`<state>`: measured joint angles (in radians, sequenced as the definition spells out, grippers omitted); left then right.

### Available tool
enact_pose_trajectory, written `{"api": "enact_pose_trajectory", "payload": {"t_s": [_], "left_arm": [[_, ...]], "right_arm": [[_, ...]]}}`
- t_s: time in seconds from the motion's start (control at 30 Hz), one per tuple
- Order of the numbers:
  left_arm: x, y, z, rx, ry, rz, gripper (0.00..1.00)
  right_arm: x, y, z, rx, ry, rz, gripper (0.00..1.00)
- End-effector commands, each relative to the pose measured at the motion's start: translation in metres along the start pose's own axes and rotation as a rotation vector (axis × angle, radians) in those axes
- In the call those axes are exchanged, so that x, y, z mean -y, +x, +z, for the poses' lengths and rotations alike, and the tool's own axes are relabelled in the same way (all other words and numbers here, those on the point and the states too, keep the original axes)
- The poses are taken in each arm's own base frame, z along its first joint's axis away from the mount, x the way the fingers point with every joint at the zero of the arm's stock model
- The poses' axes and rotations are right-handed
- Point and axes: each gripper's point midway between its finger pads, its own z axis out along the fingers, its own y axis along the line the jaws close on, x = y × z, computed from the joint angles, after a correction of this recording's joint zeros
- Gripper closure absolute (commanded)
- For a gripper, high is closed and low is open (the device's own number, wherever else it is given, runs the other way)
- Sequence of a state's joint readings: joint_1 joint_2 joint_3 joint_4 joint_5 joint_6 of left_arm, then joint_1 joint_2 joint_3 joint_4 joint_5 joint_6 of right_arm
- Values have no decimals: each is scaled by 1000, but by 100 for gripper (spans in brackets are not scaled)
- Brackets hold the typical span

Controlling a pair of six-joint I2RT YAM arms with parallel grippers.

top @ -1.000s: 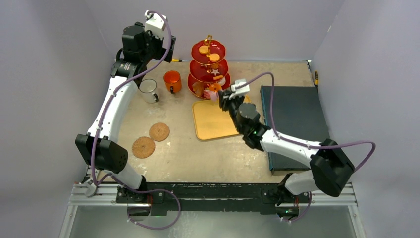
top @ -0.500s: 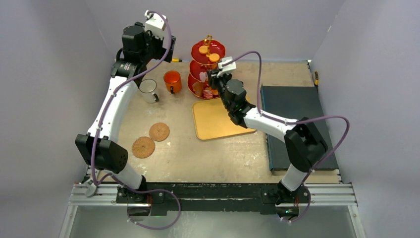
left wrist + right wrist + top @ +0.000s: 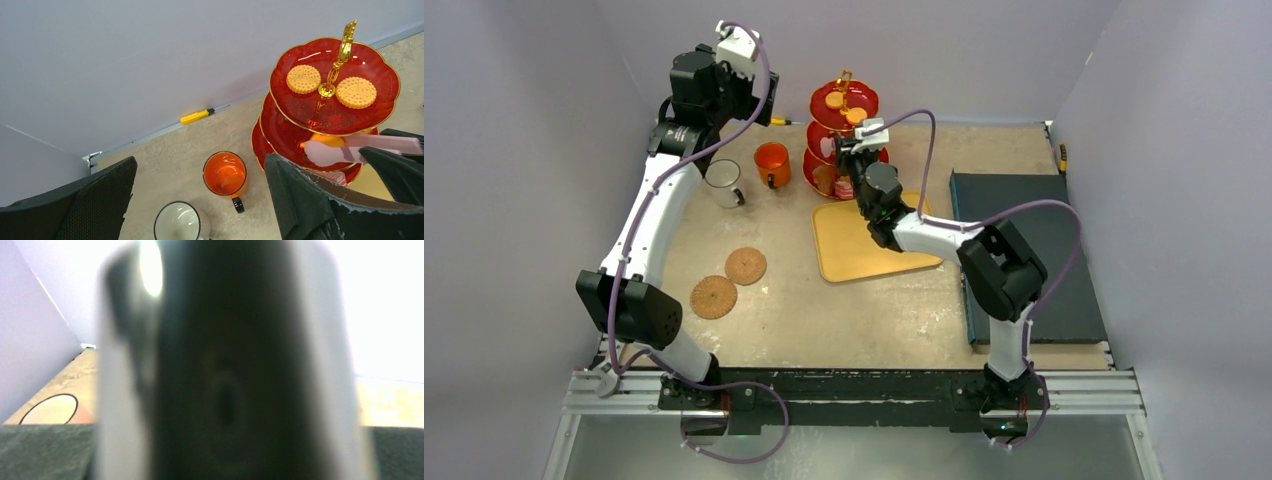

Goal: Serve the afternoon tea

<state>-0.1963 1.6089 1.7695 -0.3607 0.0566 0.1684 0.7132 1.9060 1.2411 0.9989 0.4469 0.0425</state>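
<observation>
The red three-tier stand [image 3: 869,100] stands at the back centre, with two biscuits [image 3: 303,78] on its top tier [image 3: 320,112]. The orange mug [image 3: 772,160] and white mug [image 3: 722,180] stand left of it. Both mugs show below my left gripper [image 3: 200,160], which is open, empty and held high. Two brown coasters [image 3: 745,265] lie front left. My right gripper [image 3: 849,150] reaches into the stand at the middle tier. A pale pink shape [image 3: 322,152] and an orange pastry [image 3: 325,140] show there. A dark blur [image 3: 225,365] fills the right wrist view and hides the jaws.
A yellow tray [image 3: 864,245] lies in front of the stand. A dark blue block [image 3: 1024,240] sits at the right. A yellow screwdriver [image 3: 195,116] lies by the back wall. Walls close in on both sides.
My right arm has swung left and back, from in front of the stand to the middle tier. The left arm has not moved.
</observation>
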Motion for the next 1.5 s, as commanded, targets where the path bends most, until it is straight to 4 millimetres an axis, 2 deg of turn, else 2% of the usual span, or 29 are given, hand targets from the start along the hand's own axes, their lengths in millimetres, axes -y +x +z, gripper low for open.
{"api": "enact_pose_trajectory", "payload": {"t_s": [0.0,0.2,0.37,0.47,0.67,0.87,1.03,1.2,1.33,1.47], "left_arm": [[-10,-25,-13,70,-20,8,1],[-9,-24,-14,67,-15,10,1],[-10,-24,-15,65,-18,13,1],[-10,-26,-17,68,-17,13,1],[-9,-27,-20,68,-14,10,1],[-10,-31,-25,76,-16,8,1],[-11,-32,-29,78,-21,12,1],[-11,-33,-30,75,-21,12,1],[-10,-31,-33,65,-16,10,1],[-7,-21,-34,15,0,1,1]], "right_arm": [[2,-41,18,170,62,84,77],[1,-32,27,186,75,103,69],[-1,-36,27,196,65,109,50],[-1,-42,23,200,57,109,45],[1,-56,11,211,40,119,41],[-2,-54,7,186,12,106,36],[-1,-62,2,191,11,114,39],[-3,-80,-18,182,-28,135,42],[0,-86,-46,135,-46,169,43],[1,-73,-76,-8,-50,209,46]]}}
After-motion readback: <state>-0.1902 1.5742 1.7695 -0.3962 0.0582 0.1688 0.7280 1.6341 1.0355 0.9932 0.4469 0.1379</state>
